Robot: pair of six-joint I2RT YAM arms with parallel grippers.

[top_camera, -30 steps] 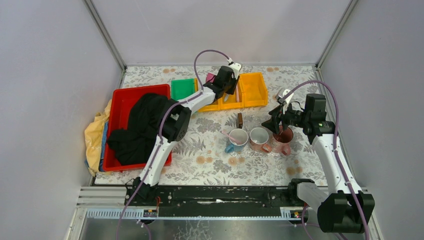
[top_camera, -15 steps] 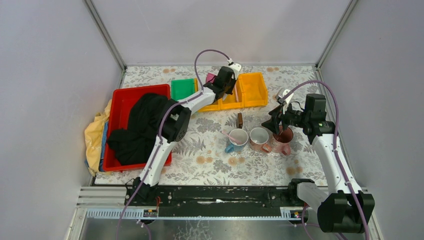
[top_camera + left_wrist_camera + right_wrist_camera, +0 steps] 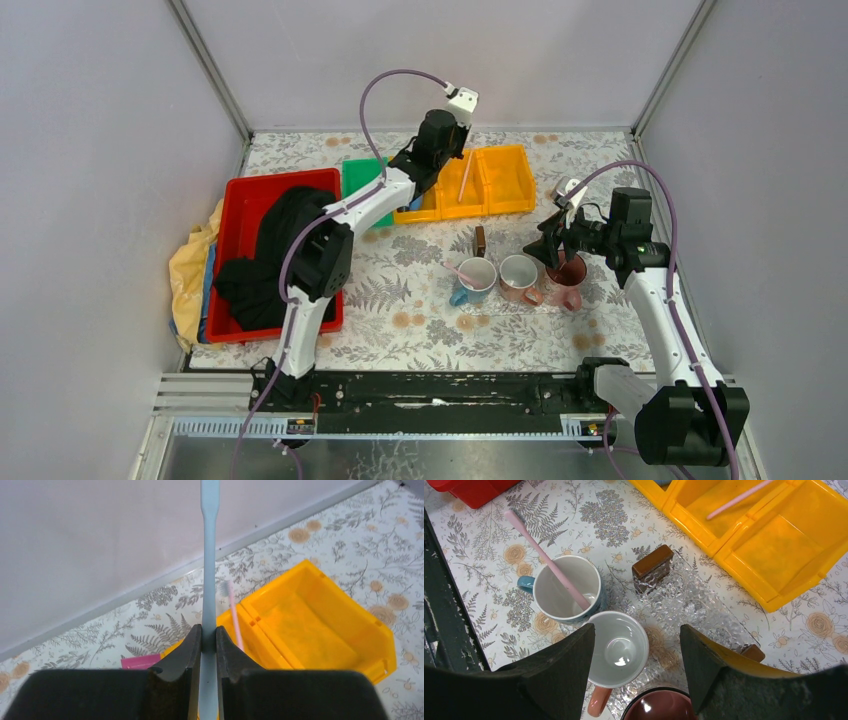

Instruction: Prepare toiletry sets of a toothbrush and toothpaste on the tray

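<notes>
My left gripper (image 3: 209, 630) is shut on a light blue toothbrush (image 3: 209, 570), which stands straight up from the jaws. In the top view this gripper (image 3: 438, 135) hangs raised over the yellow bins (image 3: 480, 182). A whitish-pink toothbrush (image 3: 233, 615) lies in the middle bin. Beside it lies a magenta toothpaste tube (image 3: 140, 661). A pink toothbrush (image 3: 549, 562) leans in the blue mug (image 3: 566, 587) on the clear bubbled tray (image 3: 689, 600). My right gripper (image 3: 638, 632) hovers open above the white mug (image 3: 619, 647) and the dark red mug (image 3: 659, 707).
Two brown blocks (image 3: 652, 567) (image 3: 754, 652) stand on the tray. A red bin (image 3: 240, 195) with black cloth fills the left side. A green bin (image 3: 365, 178) sits beside the yellow bins. Walls close in behind and on both sides.
The left gripper has closed on the light blue toothbrush and risen out of the yellow bin. The right arm has stayed still.
</notes>
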